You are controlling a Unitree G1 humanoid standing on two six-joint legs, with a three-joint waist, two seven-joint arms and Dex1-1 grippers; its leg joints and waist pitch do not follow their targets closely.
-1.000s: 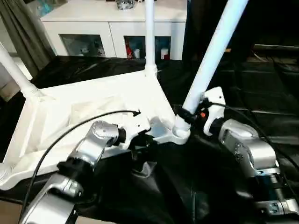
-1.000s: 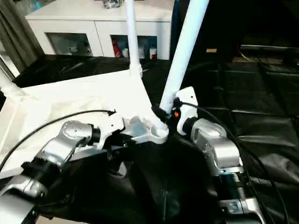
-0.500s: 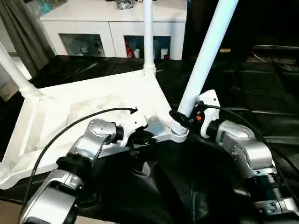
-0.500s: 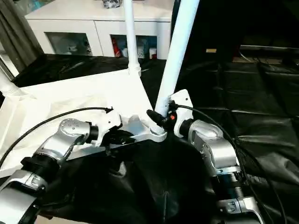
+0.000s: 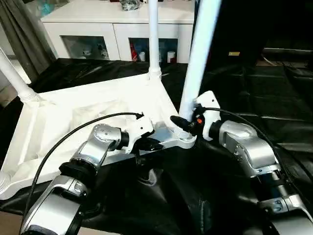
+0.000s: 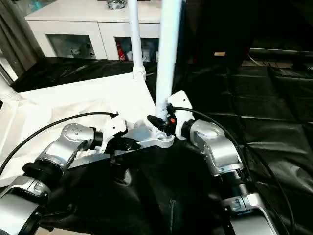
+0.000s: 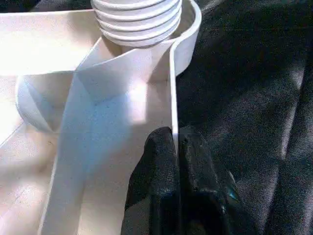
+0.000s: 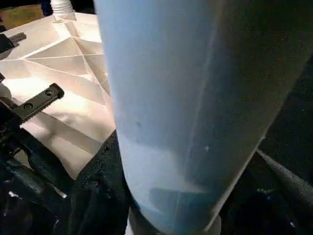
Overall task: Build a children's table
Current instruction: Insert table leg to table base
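The white tabletop (image 5: 63, 117) lies upside down on a black sheet, ribbed side up. One leg (image 5: 153, 39) stands in the far corner socket and another (image 5: 17, 78) in the left one. A third leg (image 5: 198, 58) stands almost upright in the near right socket (image 5: 185, 142). My right gripper (image 5: 183, 125) is shut on this leg just above the socket; the leg (image 8: 186, 98) looms between its black fingers (image 8: 98, 166). My left gripper (image 5: 146, 145) is shut on the tabletop's thin side rim (image 7: 172, 98) close to that corner, below the leg's ribbed end (image 7: 137, 22).
A white cabinet (image 5: 117, 29) with glass-fronted shelves stands behind the work, and a grey curtain (image 5: 24, 34) hangs at the back left. The black sheet (image 5: 259, 83) covers the surface to the right. A black cable (image 5: 63, 142) loops over my left forearm.
The leg in my right gripper has swung from leaning right to almost upright in its socket. My right arm moved left with it. My left gripper stays on the rim.
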